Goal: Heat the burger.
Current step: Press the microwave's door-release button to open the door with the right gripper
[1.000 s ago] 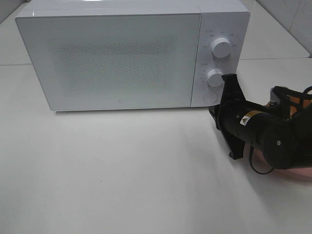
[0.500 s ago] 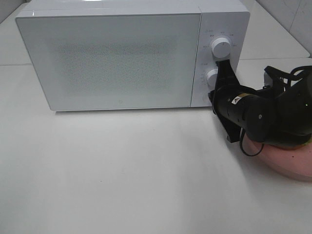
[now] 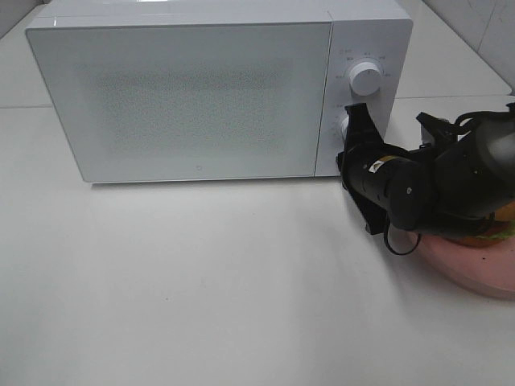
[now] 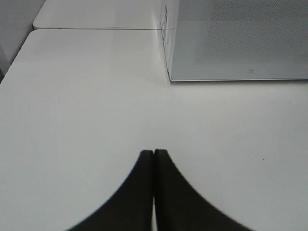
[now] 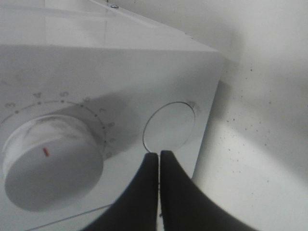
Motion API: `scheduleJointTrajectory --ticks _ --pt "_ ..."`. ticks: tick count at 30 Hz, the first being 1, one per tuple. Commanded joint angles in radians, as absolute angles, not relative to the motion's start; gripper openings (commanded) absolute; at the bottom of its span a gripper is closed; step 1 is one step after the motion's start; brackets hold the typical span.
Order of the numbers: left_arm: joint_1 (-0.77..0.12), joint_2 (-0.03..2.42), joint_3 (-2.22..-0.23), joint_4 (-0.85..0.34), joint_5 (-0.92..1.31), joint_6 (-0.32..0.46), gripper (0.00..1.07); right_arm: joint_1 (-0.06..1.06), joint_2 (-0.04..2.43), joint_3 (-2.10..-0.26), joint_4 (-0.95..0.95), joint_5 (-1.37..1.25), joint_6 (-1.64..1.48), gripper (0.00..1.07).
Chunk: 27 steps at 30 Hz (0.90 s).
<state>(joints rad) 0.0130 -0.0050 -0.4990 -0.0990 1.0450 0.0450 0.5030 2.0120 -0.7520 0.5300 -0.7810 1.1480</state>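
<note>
Both the left fingers (image 4: 144, 192) and right fingers (image 5: 148, 192) are shut, empty. The right ones have swung up-left to the microwave's (image 3: 193, 96) round button (image 5: 171, 125), so opening the door likely comes next. The burger (image 3: 499, 229) waits on its plate (image 3: 483, 277), right edge.

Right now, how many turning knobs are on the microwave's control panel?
2. The upper knob sits above the lower knob, which the right end effector partly hides in the high view. No other knob seems hidden.

The left fingers (image 4: 142, 192) are pressed together over the white counter (image 4: 72, 106); a white microwave (image 4: 240, 38) stands ahead, well apart.
</note>
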Motion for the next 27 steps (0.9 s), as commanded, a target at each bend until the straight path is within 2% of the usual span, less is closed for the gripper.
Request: scheduleJointTrajectory --ticks 1,27 --pt "0.016 -0.025 -0.496 -0.101 1.035 0.043 0.00 0.503 2.026 -0.773 0.522 -0.789 1.115 0.00" --pt "0.016 -0.025 -0.496 -0.101 1.035 0.043 0.00 0.499 2.079 -0.791 0.583 -0.865 1.066 0.00"
